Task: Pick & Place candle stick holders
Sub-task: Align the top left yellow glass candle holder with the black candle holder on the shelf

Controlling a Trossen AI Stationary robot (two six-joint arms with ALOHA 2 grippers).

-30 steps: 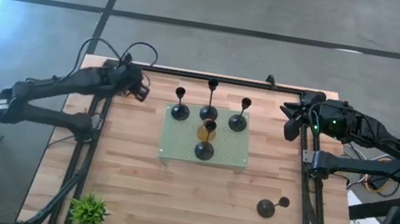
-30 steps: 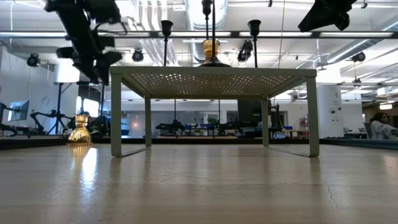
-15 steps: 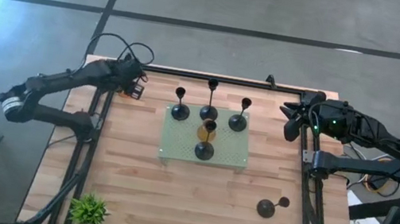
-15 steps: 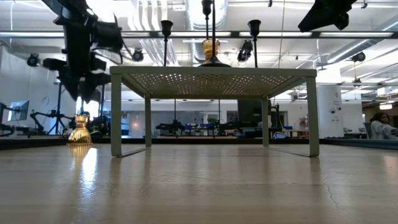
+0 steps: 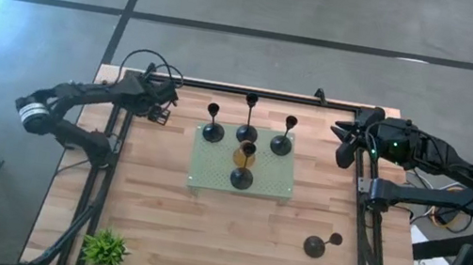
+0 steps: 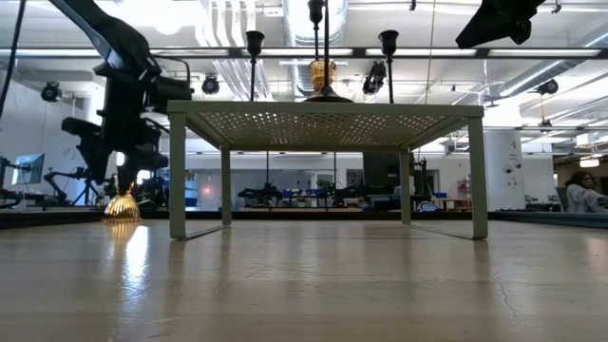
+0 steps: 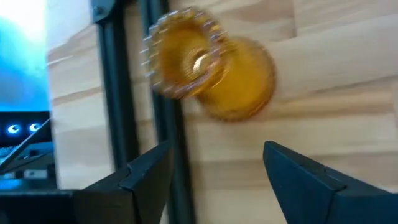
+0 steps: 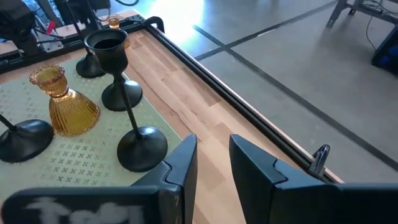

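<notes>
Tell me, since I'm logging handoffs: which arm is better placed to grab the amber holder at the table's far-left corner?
Left. The left gripper hangs open right above that amber holder; the right gripper waits across the table.

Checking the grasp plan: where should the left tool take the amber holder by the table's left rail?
Take the amber holder at its narrow neck, under the flared rim and above the bulbous base, coming straight down. It stands upright on the wood, just clear of the rail, so the fingers should probably close along the rail. The left tool hangs open just short of it.
</notes>
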